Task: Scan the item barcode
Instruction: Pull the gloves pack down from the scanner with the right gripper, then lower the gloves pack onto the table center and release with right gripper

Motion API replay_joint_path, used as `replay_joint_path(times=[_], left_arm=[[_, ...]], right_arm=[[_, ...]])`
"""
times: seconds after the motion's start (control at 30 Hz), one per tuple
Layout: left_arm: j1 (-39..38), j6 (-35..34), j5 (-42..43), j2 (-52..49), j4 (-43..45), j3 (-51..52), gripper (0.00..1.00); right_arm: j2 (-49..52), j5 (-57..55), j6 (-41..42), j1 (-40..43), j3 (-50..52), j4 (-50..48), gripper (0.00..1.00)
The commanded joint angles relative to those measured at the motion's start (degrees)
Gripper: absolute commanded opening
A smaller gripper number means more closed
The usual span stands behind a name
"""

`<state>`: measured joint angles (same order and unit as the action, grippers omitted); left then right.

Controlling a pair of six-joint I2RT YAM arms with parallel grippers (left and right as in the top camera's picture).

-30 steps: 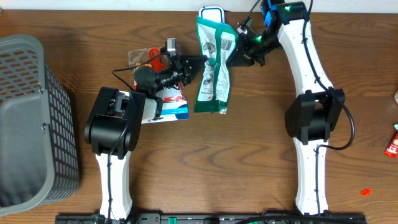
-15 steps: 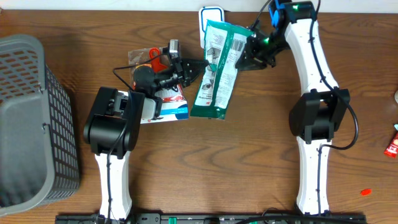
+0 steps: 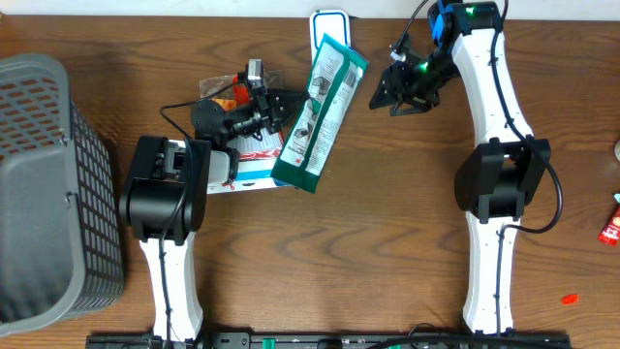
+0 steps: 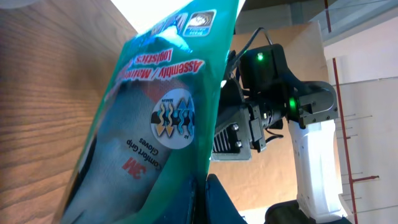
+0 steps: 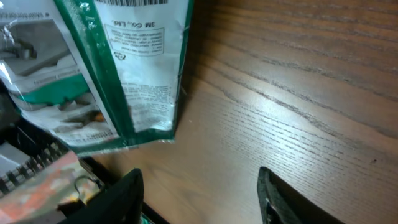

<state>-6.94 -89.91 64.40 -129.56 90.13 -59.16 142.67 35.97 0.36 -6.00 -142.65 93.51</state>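
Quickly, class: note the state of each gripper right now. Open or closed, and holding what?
Left gripper: closed on the green glove packet.
Right gripper: open, holding nothing, clear of the packet.

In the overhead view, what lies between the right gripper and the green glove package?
Nothing but bare wooden table lies between the right gripper and the green glove package. The overhead view shows the gap, and the right wrist view agrees.

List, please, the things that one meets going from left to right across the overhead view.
grey basket → left arm → green glove package → right arm → small red scrap → red packet at the right edge.
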Motion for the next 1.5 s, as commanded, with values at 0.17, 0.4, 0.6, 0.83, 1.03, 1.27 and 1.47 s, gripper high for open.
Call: replay_joint_path(times=[0.17, 0.4, 0.6, 0.83, 1.03, 1.27, 1.47], left_arm=[[0.3, -1.0, 1.2, 0.5, 0.8, -0.4, 0.08], [0.5, -3.5, 1.0, 1.2, 0.8, -1.2, 0.07], [2.1, -3.5, 1.0, 4.6, 0.8, -3.2, 0.07], [3.5, -0.7, 8.3, 4.8, -2.9, -3.1, 0.25], [3.7, 8.8, 14.4, 4.8, -13.0, -3.1, 0.46], [6.0, 33.7, 14.4, 4.8, -45.9, -3.1, 0.5], [7.7, 44.1, 13.8, 4.8, -61.4, -3.1, 0.5]], right_arm=[[0.2, 3.6, -5.8, 0.5, 0.3, 2.1, 0.66], [0.2, 2.9, -6.6, 1.6, 1.4, -0.6, 0.79], [0.2, 0.3, -6.0, 5.4, 7.2, -3.8, 0.85], [0.2, 3.7, -6.1, 9.5, 17.4, -4.8, 0.91], [0.2, 17.0, -10.5, 8.8, 22.7, -5.1, 0.86], [0.2, 30.6, -7.7, 5.1, 32.2, -13.5, 0.82], [0.2, 30.3, 1.0, 2.4, 41.8, -26.0, 0.77]])
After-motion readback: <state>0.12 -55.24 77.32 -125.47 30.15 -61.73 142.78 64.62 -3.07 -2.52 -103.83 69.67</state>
